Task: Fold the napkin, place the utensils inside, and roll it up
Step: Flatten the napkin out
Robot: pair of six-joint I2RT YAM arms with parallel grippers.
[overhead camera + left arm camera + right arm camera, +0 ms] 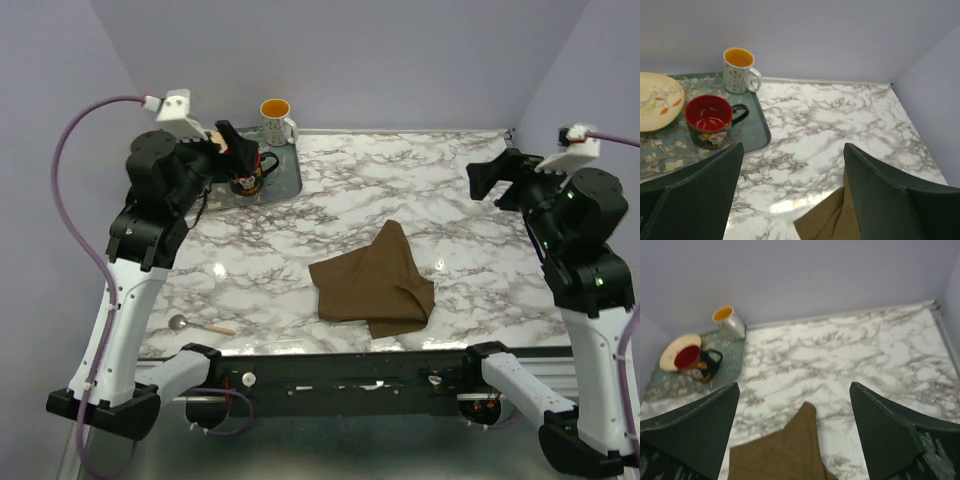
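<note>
The dark brown napkin [374, 281] lies crumpled and loosely folded on the marble table, right of centre near the front edge. It also shows in the left wrist view [832, 222] and the right wrist view [785, 452]. The small spoon [197, 324] lies on the table at the front left, bowl to the left. My left gripper [236, 148] is open and empty, raised over the tray at the back left. My right gripper [484, 180] is open and empty, raised at the right side of the table. Both are well apart from the napkin and the spoon.
A green patterned tray [285, 178] at the back left holds a dark mug with a red inside [710, 120], a white mug with a yellow inside [277, 120] and a cream plate [657, 100]. Walls close the back and both sides.
</note>
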